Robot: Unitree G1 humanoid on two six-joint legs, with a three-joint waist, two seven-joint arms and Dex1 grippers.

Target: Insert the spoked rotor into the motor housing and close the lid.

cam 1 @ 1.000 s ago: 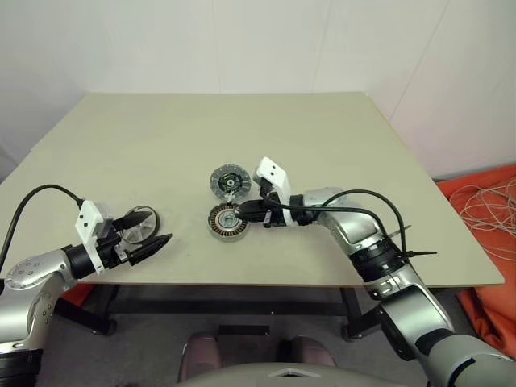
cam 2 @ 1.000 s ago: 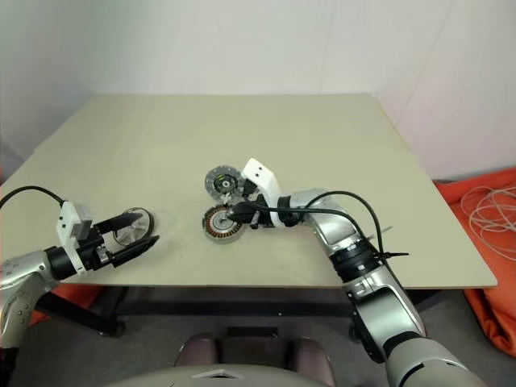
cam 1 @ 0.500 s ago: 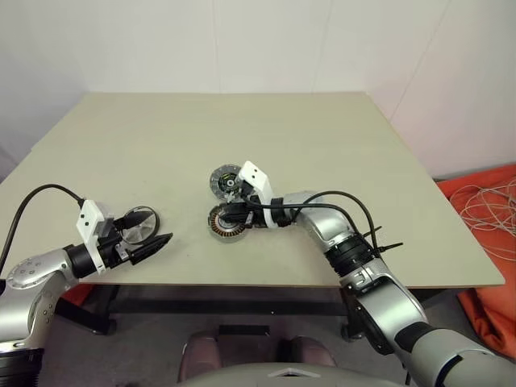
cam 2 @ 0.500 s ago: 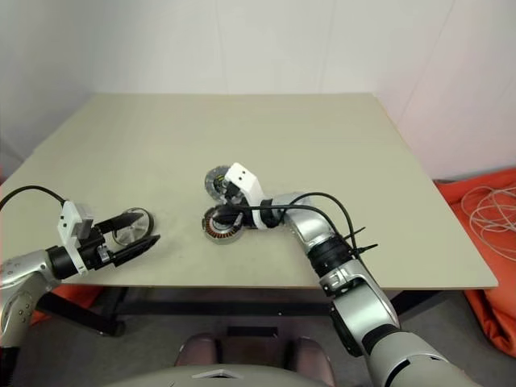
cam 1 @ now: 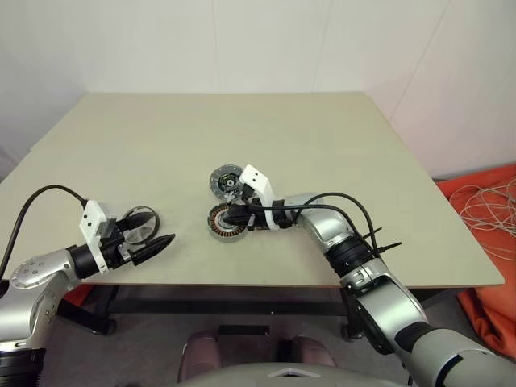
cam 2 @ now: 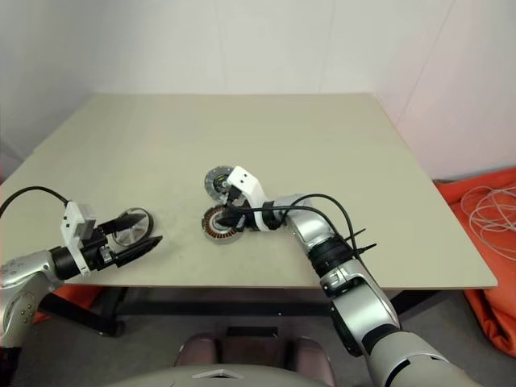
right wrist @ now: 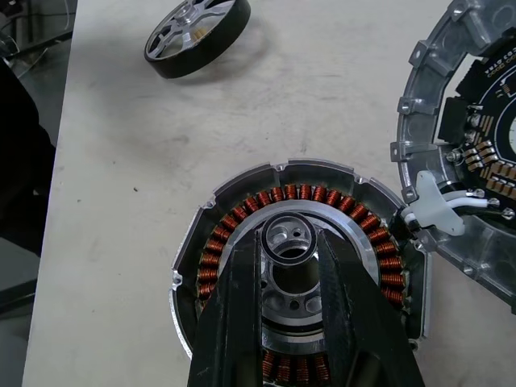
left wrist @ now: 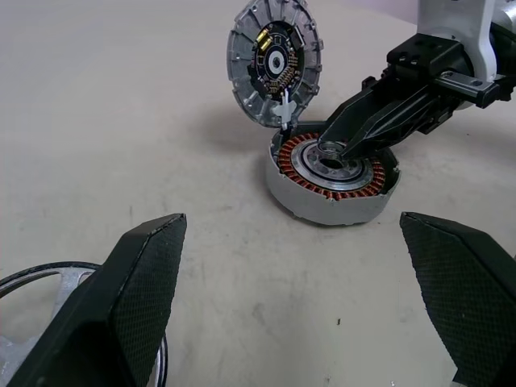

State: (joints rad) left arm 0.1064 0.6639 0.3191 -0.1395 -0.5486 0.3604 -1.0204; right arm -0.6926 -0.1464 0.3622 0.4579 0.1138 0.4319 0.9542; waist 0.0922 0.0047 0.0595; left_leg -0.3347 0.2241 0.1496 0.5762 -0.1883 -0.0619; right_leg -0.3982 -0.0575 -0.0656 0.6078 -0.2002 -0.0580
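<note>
Nearest to us, our left claw [cam 1: 155, 235] hangs over the front left part of the worktop [cam 1: 322, 153] with its two black fingers spread wide and nothing between them. Just beside it, the spoked rotor [cam 1: 137, 225] rests tilted on the worktop, black rim around pale silver spokes; the upper finger [cam 1: 141, 216] crosses over its rim as we see it from the head, though we cannot tell whether it touches.

Further in, near the middle of the worktop, stands the motor housing [left wrist: 332, 171], open on top, its copper-brown windings [right wrist: 242, 216] ringing the silver hub. Our right claw [right wrist: 290, 246] reaches in from the right and sits over that hub with its fingers drawn close together, pinching a tiny dark ring [right wrist: 288, 239] between their tips, right above the hub's bore.

Just behind the housing, touching its far rim, the lid [left wrist: 275, 62] stands tilted up, its inner face with small copper parts and a black-and-white centre turned toward us. A short white lead [right wrist: 439, 211] joins lid and housing.
</note>
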